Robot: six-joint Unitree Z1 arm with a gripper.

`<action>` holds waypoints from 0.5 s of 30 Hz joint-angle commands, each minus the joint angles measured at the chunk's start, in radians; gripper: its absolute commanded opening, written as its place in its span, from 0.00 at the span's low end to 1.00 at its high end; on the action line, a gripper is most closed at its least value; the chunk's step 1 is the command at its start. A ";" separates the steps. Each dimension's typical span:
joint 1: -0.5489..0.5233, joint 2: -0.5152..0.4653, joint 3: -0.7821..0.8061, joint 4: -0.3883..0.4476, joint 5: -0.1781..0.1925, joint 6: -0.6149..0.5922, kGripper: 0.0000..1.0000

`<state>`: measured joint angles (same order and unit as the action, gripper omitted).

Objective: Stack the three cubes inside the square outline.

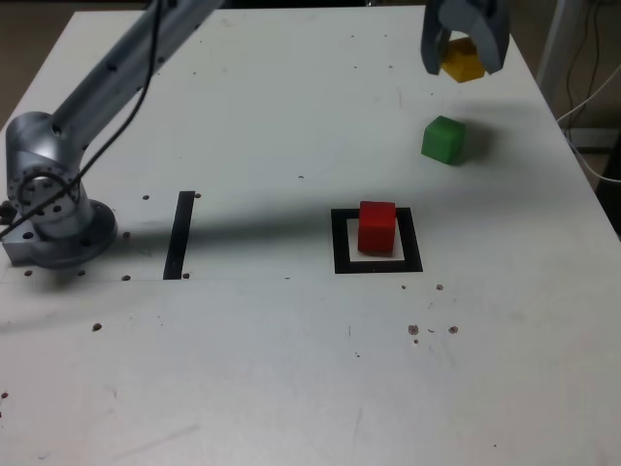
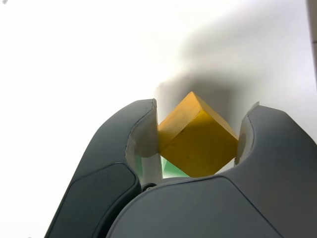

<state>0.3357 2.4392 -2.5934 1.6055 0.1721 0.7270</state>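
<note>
A red cube (image 1: 376, 227) sits inside the black square outline (image 1: 342, 243) near the table's middle. Beyond it, toward the exterior view's right, a green cube (image 1: 443, 140) rests on the table. At the far right my gripper (image 1: 464, 60) is shut on the yellow cube (image 1: 463, 60). The wrist view shows that yellow cube (image 2: 198, 144) pinched corner-on between the two grey fingers (image 2: 143, 144), tilted, above the white table. A sliver of green (image 2: 171, 169) shows beneath the yellow cube there.
A thin black strip (image 1: 179, 235) lies on the table near the arm's base (image 1: 53, 209) at the exterior view's left. The table's right edge (image 1: 572, 146) runs close to the gripper, with cables beyond it.
</note>
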 commanded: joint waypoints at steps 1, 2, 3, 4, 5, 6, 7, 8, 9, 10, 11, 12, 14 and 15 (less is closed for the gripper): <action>-0.008 -0.097 0.070 -0.012 0.010 -0.004 0.39; -0.014 -0.134 0.121 -0.029 0.015 -0.007 0.39; -0.020 -0.172 0.176 -0.048 0.020 -0.012 0.39; -0.028 -0.211 0.235 -0.070 0.025 -0.019 0.39; -0.037 -0.250 0.295 -0.093 0.030 -0.027 0.39; -0.047 -0.287 0.356 -0.116 0.035 -0.039 0.39; -0.058 -0.321 0.415 -0.139 0.038 -0.053 0.39; -0.071 -0.351 0.471 -0.159 0.040 -0.068 0.39; -0.086 -0.377 0.521 -0.177 0.040 -0.085 0.39; -0.103 -0.398 0.566 -0.192 0.039 -0.102 0.39; -0.121 -0.416 0.606 -0.205 0.036 -0.119 0.39; -0.140 -0.433 0.644 -0.216 0.032 -0.135 0.39; -0.186 -0.474 0.729 -0.240 0.022 -0.173 0.39; -0.205 -0.496 0.770 -0.252 0.019 -0.187 0.39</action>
<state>0.1515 2.0862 -2.0502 1.3688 0.1940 0.5561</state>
